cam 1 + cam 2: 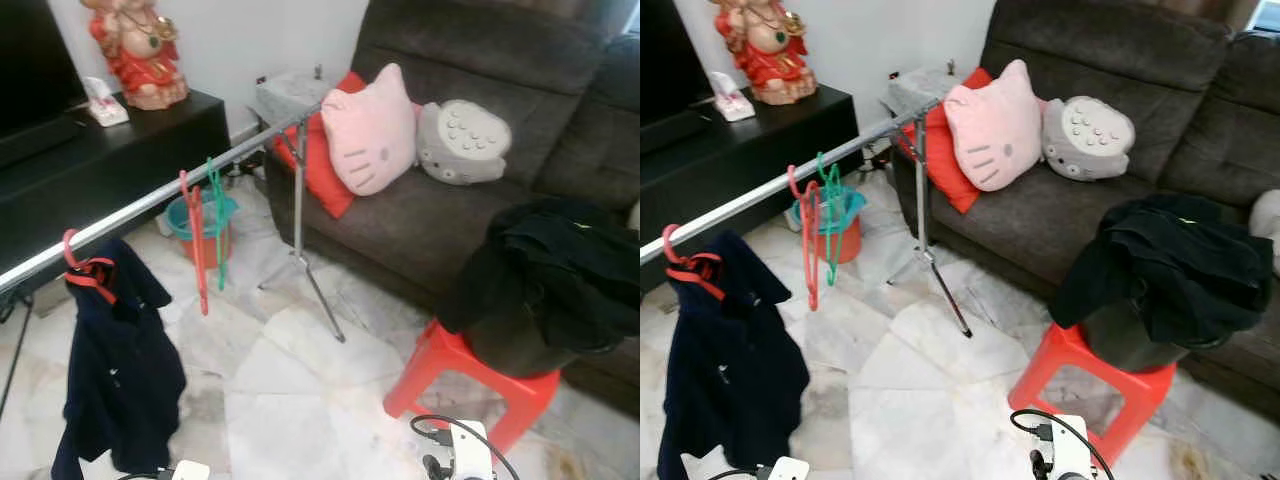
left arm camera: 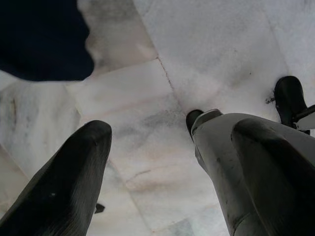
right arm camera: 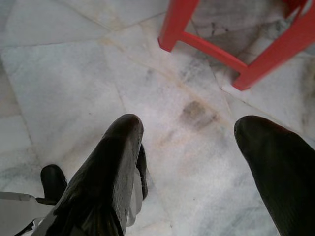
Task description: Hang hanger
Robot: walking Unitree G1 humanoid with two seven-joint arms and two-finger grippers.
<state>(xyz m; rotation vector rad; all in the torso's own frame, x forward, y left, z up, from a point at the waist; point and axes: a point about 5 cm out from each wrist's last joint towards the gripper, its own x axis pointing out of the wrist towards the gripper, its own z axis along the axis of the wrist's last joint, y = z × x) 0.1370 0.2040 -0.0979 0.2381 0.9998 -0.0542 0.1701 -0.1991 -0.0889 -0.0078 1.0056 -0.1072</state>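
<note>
Down low, both arms hanging idle over the marble floor (image 3: 74, 73): left gripper (image 2: 152, 162) with fingers spread and nothing between them, right gripper (image 3: 192, 162) likewise parted and empty, beside the leg of the red stool (image 3: 206, 44). Up and ahead to the left, well apart from either, the metal rail (image 1: 150, 200) running on a diagonal from near left toward the sofa (image 1: 430, 220). Hanging from it side by side, a bare red hanger (image 1: 196, 240) and a green hanger (image 1: 215, 220), long axes vertical, hooks over the rail; further along toward the near end, a third red hanger (image 1: 90, 272) carrying a dark navy garment (image 1: 120, 370). Black clothes (image 1: 550, 270) heaped on the stool, off to the right. Probably nearer the left arm, with a reach up and forward needed.
</note>
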